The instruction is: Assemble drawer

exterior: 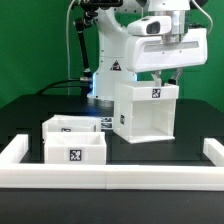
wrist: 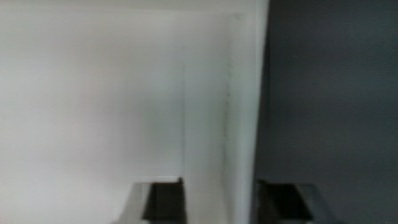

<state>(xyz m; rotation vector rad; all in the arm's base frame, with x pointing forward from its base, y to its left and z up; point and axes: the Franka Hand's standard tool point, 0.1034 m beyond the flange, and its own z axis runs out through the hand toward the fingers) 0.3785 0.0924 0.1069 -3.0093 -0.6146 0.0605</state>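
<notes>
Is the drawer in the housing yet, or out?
Out: the drawer sits on the table, at the exterior view's left of the housing.

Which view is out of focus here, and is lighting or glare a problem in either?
Wrist view: blurred all over, the tall white hollow housing block too near to focus. Exterior view: reasonably sharp and evenly lit, the small low white plastic drawer shows only soft shadow inside, no glare.

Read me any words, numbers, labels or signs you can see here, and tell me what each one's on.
No readable words or numbers in either view.
On the housing: a black-and-white tag marker, pattern only, no text.
On the drawer: a similar front tag, pattern only.
On the robot base: a triangular sign, too small to read.
Wrist view: blurred, no markings.
</notes>
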